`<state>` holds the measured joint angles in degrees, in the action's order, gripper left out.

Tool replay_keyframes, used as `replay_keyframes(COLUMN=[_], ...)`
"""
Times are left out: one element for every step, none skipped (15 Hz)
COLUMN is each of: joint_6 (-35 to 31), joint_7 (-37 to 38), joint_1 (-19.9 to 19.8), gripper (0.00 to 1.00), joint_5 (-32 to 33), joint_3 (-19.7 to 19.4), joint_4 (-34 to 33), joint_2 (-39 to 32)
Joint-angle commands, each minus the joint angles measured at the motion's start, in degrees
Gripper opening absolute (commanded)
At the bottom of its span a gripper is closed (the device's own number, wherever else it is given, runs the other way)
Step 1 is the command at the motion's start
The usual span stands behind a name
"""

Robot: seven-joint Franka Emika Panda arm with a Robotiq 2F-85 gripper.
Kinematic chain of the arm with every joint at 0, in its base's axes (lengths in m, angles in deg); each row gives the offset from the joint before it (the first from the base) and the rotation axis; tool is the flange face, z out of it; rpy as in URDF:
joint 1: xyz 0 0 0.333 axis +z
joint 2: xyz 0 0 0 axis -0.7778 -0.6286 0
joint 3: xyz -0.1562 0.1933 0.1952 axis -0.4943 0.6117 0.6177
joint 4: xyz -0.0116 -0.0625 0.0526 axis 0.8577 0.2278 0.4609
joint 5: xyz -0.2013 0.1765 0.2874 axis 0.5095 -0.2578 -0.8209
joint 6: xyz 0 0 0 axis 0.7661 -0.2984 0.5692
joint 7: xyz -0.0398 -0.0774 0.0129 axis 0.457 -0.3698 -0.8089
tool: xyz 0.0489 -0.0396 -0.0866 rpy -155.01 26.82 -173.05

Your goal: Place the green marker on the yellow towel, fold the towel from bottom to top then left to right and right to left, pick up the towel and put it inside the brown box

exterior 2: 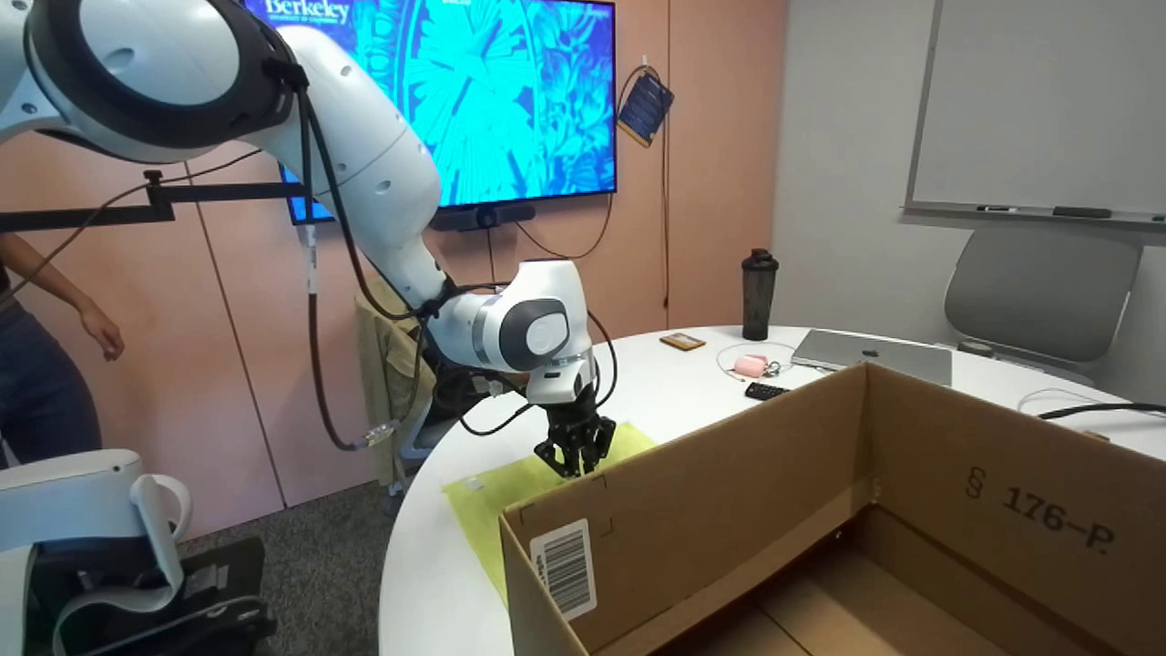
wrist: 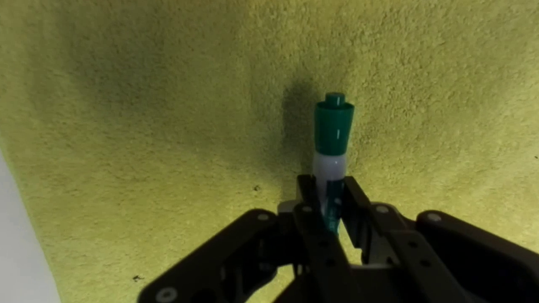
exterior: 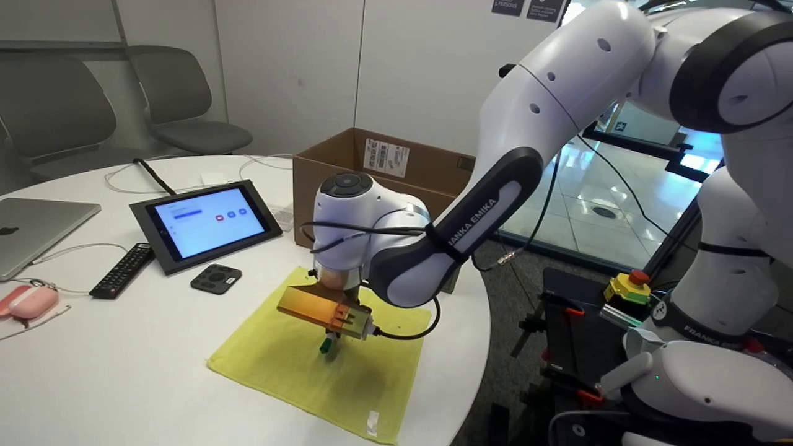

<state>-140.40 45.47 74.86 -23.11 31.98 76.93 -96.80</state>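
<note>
A green-capped marker (wrist: 333,130) is clamped by the pincer (wrist: 328,185) over a yellow towel (exterior: 347,381) spread near a cardboard box (exterior 2: 729,501).

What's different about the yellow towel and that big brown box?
The towel is yellow; the box is brown. The towel is cloth; the box is cardboard. The towel lies spread out flat, but the box stands up with walls and an open top. Both are on the same white table.
</note>
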Motion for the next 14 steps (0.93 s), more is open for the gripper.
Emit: replay_keyframes(joint_6=[1.24,1.41,1.74,1.81,1.83,2.06,2.19,2.18,2.13,1.86,1.83,1.54,1.4,1.39], joint_7=[0.51,0.44,0.29,0.39,0.31,0.35,0.33,0.35,0.43,0.42,0.82,0.71,0.53,0.08], joint_1=[0.4,0.33,0.23,0.29,0.21,0.23,0.2,0.24,0.29,0.35,0.69,0.6,0.43,0.04], gripper=[0.2,0.45,0.45,0.5,0.59,0.66,0.73,0.82,0.88,0.97,1.0,1.0,1.0,1.0], joint_5=[-0.75,-0.81,-0.88,-0.81,-0.85,-0.83,-0.83,-0.78,-0.75,-0.62,-0.27,-0.22,-0.24,-0.39], joint_3=[-0.59,-0.54,-0.43,-0.5,-0.41,-0.43,-0.39,-0.39,-0.43,-0.49,-0.92,-0.95,-0.92,-0.69], joint_4=[-2.31,-2.37,-2.49,-2.55,-2.49,-2.48,-2.53,-2.48,-2.31,-1.68,-0.77,0.87,2.28,4.22], joint_2=[-1.19,-1.19,-1.22,-1.28,-1.23,-1.12,-1.11,-1.06,-0.83,-0.12,0.88,2.52,3.95,5.79])
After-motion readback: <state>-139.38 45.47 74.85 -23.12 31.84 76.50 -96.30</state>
